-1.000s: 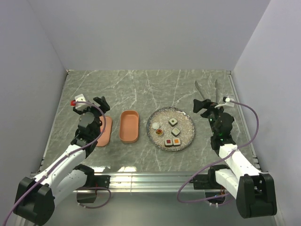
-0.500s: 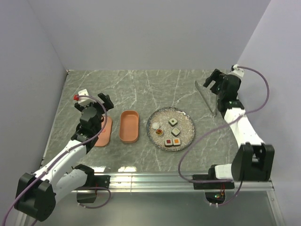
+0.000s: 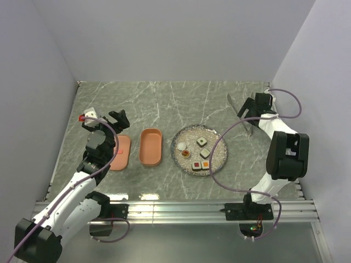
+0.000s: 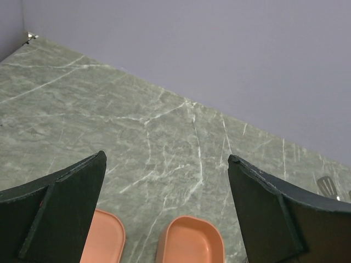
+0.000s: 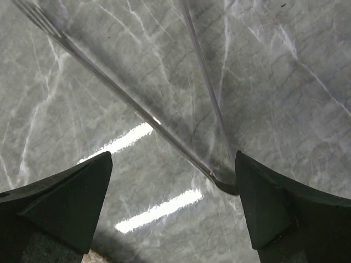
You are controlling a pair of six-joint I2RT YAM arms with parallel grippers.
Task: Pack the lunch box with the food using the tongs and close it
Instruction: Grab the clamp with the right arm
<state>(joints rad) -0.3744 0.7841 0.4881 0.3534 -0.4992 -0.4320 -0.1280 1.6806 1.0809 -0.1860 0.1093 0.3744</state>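
The salmon lunch box point(image 3: 151, 147) point(image 4: 192, 242) lies open with nothing in it, its flat lid point(image 3: 120, 152) point(image 4: 104, 242) on the table to its left. My left gripper point(image 3: 115, 117) point(image 4: 165, 159) hangs open above and behind the lid, holding nothing. The food point(image 3: 201, 154), small dark-edged squares and round bits, sits on the speckled plate point(image 3: 215, 143). At the far right lie the thin grey tongs point(image 3: 230, 102) point(image 5: 137, 107). My right gripper point(image 3: 253, 107) point(image 5: 173, 159) hovers open over their joined end, which lies close to the right finger point(image 5: 285, 208).
The right wall runs close beside the tongs and the right arm. Bare marble stretches behind the lunch box and plate to the back wall. The arm bases and a metal rail line the near edge.
My right arm came down and settled over the tongs. The left gripper opened wider and shifted slightly left.
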